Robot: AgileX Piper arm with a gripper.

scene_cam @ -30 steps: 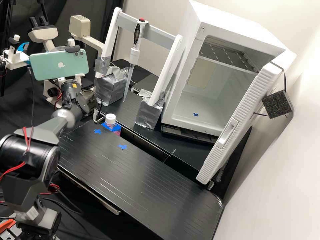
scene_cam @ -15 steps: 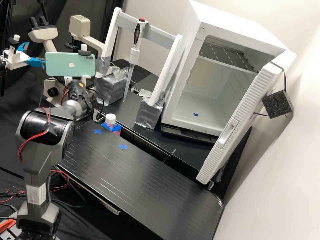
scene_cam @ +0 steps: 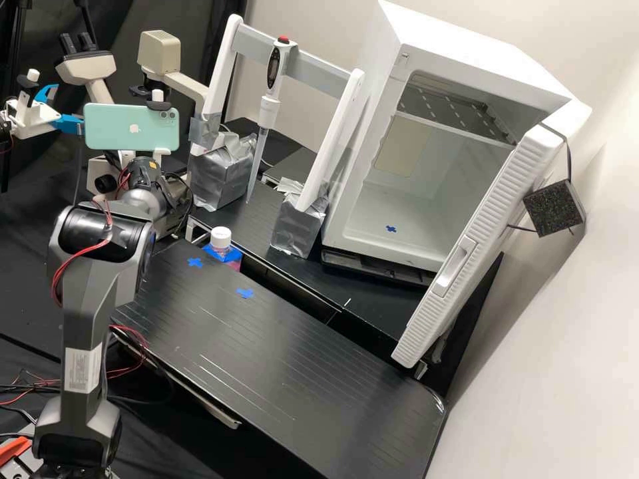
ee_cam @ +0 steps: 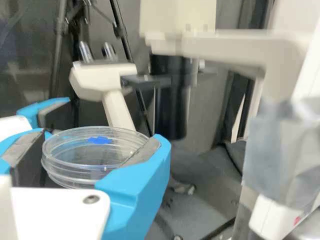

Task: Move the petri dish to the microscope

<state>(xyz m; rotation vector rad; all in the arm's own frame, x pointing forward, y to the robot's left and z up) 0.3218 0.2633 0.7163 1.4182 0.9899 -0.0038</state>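
Behind the green phone in the high view stands my gripper [scene_cam: 143,174], of which the dark wrist end shows below the phone. In the wrist view the gripper [ee_cam: 92,162] is shut on a clear round petri dish [ee_cam: 75,172], with a blue mark on its top, held roughly level between the two blue fingers. The microscope [scene_cam: 160,53] is at the back left of the high view, partly behind the phone. In the wrist view the microscope's [ee_cam: 102,80] cream eyepiece head and black lamp tube stand beyond the dish, apart from it.
A second arm's white-and-blue gripper [scene_cam: 33,113] is close to the phone's left side. Right of the microscope stand a taped rack [scene_cam: 223,169] with a pipette [scene_cam: 268,110], a white-capped bottle [scene_cam: 221,238] and an open white incubator [scene_cam: 426,193].
In the high view, the forearm and elbow have swung right. The phone on the wrist moved right and slightly down, then a little back left.
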